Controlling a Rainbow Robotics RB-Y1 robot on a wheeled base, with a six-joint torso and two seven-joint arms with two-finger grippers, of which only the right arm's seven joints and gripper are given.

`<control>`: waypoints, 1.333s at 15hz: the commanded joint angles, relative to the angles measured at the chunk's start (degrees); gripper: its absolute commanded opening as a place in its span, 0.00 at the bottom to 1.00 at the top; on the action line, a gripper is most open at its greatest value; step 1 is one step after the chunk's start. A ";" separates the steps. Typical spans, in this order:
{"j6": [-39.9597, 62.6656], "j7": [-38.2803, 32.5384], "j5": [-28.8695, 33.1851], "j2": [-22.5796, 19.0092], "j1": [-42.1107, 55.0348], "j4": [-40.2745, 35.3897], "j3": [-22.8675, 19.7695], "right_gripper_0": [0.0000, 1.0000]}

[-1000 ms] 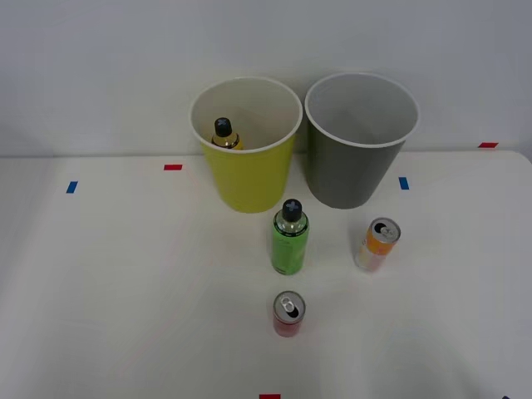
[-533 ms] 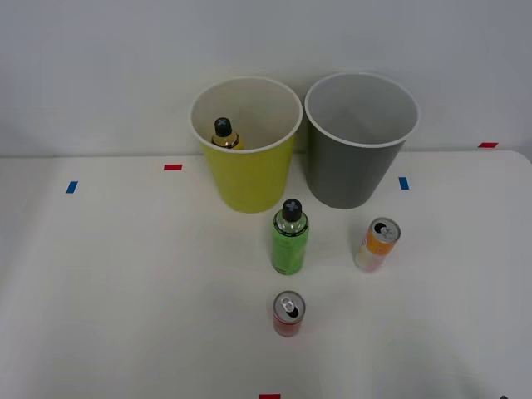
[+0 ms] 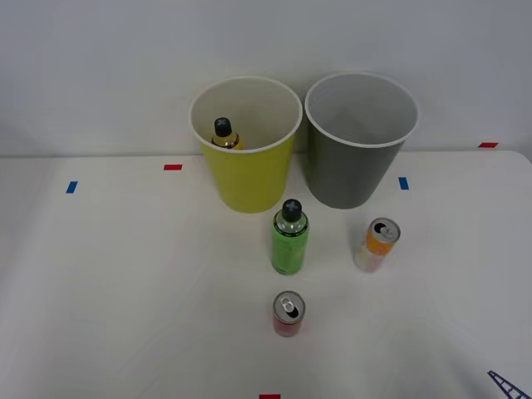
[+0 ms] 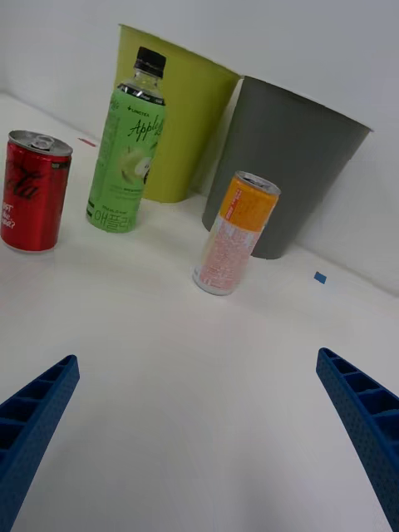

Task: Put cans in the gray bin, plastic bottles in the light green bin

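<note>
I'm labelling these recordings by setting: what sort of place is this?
Probably a lab test bench: a plain white table against a bare wall, coloured tape markers on it, and two sorting bins, the light green bin and the gray bin.

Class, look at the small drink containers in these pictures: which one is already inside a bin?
The golden yellow bottle with the black cap, standing in the light green bin. The green bottle, orange-and-white can and red can stand on the table.

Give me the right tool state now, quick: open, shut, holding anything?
Right tool: open and holding nothing; its blue fingers sit wide apart above bare table, short of the orange-and-white can.
</note>
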 commanded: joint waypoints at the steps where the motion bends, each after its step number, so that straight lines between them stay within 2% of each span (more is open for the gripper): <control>1: 2.24 1.24 -0.13 -0.54 -1.66 0.01 0.29 1.00; 5: 2.42 2.29 0.05 0.78 -3.68 0.01 2.14 1.00; 10: 10.07 3.87 -5.22 0.43 -10.36 0.01 8.55 1.00; 16: 20.09 6.95 -9.18 5.18 -16.43 0.01 9.25 1.00; 20: 24.39 7.30 -16.65 5.88 -18.80 0.01 11.45 1.00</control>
